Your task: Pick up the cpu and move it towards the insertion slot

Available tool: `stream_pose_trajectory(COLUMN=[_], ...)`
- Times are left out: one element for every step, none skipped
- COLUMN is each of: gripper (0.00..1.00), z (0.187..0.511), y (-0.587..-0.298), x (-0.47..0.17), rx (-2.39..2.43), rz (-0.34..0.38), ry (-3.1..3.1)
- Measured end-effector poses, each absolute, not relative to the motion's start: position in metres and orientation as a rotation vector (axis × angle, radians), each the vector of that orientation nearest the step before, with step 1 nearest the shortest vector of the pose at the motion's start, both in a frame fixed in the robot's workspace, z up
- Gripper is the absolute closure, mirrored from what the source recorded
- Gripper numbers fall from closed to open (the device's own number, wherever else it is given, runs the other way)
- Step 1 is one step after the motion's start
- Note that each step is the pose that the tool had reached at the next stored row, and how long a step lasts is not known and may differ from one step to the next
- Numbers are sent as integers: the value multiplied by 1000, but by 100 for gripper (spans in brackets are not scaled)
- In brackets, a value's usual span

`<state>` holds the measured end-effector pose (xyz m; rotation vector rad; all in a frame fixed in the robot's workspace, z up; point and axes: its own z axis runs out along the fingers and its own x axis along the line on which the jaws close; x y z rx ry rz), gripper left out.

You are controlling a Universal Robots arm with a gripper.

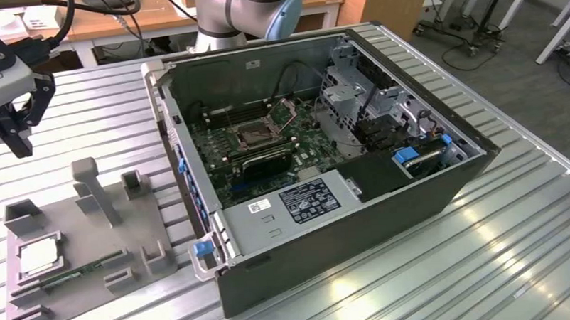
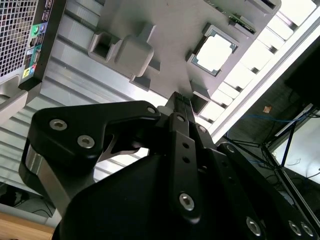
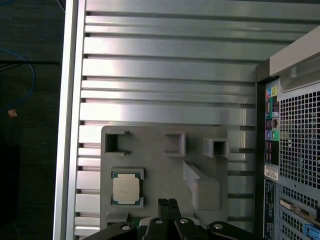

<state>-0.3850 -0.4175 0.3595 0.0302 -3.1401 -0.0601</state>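
Observation:
The cpu [image 1: 40, 255] lies flat in a pocket of the grey fixture plate [image 1: 126, 222], at the exterior view's lower left. Its silvery face also shows in both wrist views [image 2: 214, 50] [image 3: 125, 188]. The insertion slot [image 1: 253, 135] is a square socket with a metal frame on the green board inside the open computer case. My gripper [image 1: 19, 146] hangs high above the table at the exterior view's far left, well above the fixture and apart from the cpu. Its fingers [image 3: 167, 204] are pressed together with nothing between them.
The open computer case [image 1: 363, 221] stands in the middle of the slatted metal table [image 1: 516, 266]. A green memory stick [image 1: 76, 275] lies on the fixture near the cpu. Grey posts [image 1: 92, 188] rise from the fixture plate. The arm's base [image 1: 237, 19] is behind the case.

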Motion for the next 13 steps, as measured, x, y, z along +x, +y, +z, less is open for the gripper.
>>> stream_pose_trajectory(gripper=[89, 89, 89, 89, 89, 89, 89, 89, 89, 89, 89, 89, 89], z=[360, 360, 360, 360, 360, 360, 360, 360, 360, 359, 359, 359, 359], y=[-418, -419, -419, -420, -421, -422, -423, -424, -424, -425, -426, -427, -427], x=[-385, -385, -385, -385, -385, -385, -385, -385, -385, -385, -385, -385, -385], rx=[30, 30, 30, 30, 30, 30, 30, 30, 30, 30, 30, 30, 30], rz=[-60, -60, -60, -60, -60, -60, -60, -59, -59, -59, -59, -59, -58], ry=[-3140, -3140, -3140, -3140, -3140, -3140, -3140, -3140, -3140, -3140, -3140, -3140, -3140])
